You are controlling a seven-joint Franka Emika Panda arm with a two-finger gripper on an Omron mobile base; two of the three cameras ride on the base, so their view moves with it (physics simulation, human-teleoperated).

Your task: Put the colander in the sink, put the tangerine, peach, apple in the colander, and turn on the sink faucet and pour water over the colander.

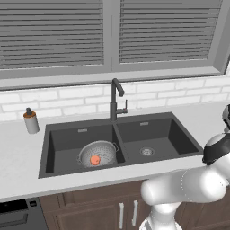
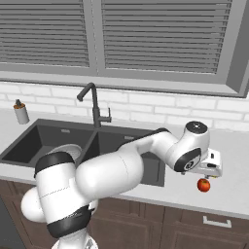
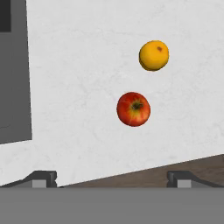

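Gripper (image 3: 111,177) spread wide, holding nothing: in your hand view the two dark fingertips (image 3: 41,177) stand far apart at the bottom corners. The hand looks straight down on the pale worktop (image 3: 87,65).

Apple (image 3: 133,109) lies on the worktop ahead of the gripper, slightly toward the right fingertip, clear of both tips. Its stem pit faces up at the camera; being round, it shows you no long axis. From the right base view you see it just below the hand, near the worktop's front edge, right of the sink (image 2: 29,141).

Tangerine (image 3: 154,55) sits just beyond the apple, a little further right, not touching it; a small dark spot on its skin faces up.

Colander (image 1: 98,152) stands upright in the left basin of the sink, rim up, well apart from the gripper. Peach (image 1: 95,160) rests inside it, near the front wall.

Sink faucet (image 1: 115,101) rises behind the divider between basins; whether water runs, you cannot tell. Soap dispenser (image 1: 30,120) stands on the worktop left of the sink.
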